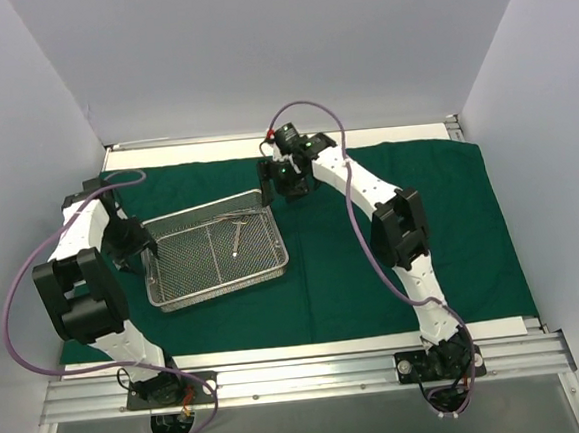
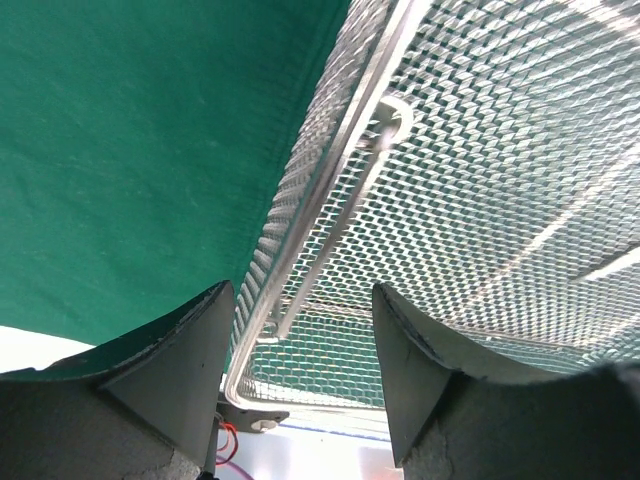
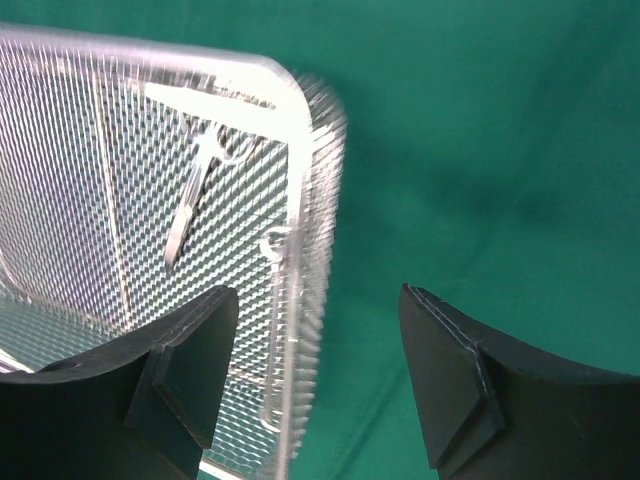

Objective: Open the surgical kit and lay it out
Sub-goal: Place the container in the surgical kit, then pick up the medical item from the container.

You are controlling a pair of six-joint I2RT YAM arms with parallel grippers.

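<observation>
One rectangular silver wire-mesh tray [image 1: 215, 250] holds two thin metal instruments [image 1: 235, 237] on smooth green cloth [image 1: 421, 226]; my left claw [image 2: 302, 300] and right claw [image 3: 317, 295] gape.

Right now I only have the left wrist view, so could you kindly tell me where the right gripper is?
Observer: The right gripper hovers at the far right corner of the mesh tray, jaws open, holding nothing.
Operator: Thank you. Is anything lying in the tray?
Observer: Yes, thin metal instruments lie in its far half, toward the right.
Operator: And is the green cloth opened out?
Observer: It lies spread flat, with the tray resting on its left part.
</observation>
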